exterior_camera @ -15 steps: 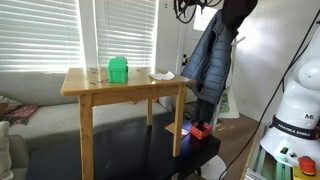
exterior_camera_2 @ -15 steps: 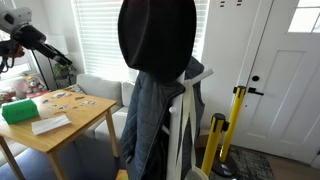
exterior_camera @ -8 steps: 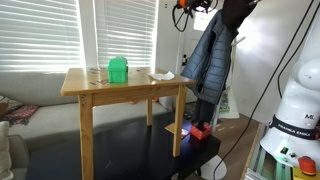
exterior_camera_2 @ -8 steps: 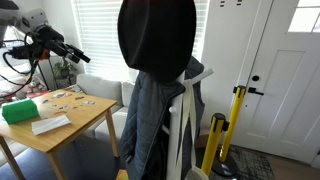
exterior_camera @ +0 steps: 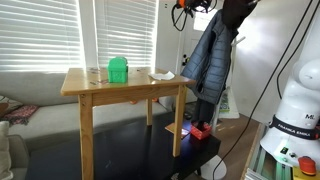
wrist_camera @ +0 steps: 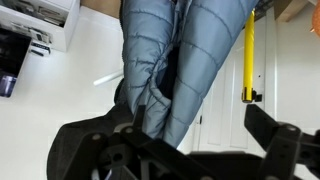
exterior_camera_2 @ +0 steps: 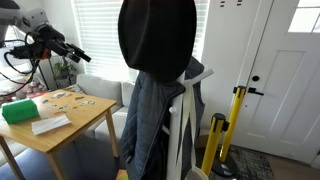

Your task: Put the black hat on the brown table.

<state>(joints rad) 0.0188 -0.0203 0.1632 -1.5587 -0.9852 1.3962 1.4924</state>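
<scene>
The black hat point(exterior_camera_2: 155, 35) sits on top of a coat rack, above the grey puffy jacket point(exterior_camera_2: 150, 120); it also shows at the top edge of an exterior view point(exterior_camera: 234, 8). The brown table point(exterior_camera: 125, 86) stands by the window, seen in both exterior views point(exterior_camera_2: 85, 113). My gripper point(exterior_camera_2: 72, 50) is high in the air, apart from the hat, between the table and the rack point(exterior_camera: 195, 6). In the wrist view the jaws point(wrist_camera: 198, 118) are open and empty, facing the jacket point(wrist_camera: 170, 60). The hat is in the wrist view.
A green container point(exterior_camera: 118, 70) and a white paper point(exterior_camera: 162, 75) lie on the table. A low black platform point(exterior_camera: 130, 150) with a red object point(exterior_camera: 200, 131) lies below. A yellow post point(exterior_camera_2: 238, 120) stands by the white door point(exterior_camera_2: 285, 80).
Over the last second my gripper moved toward the coat rack and hat. It is still moving. Nothing else moved.
</scene>
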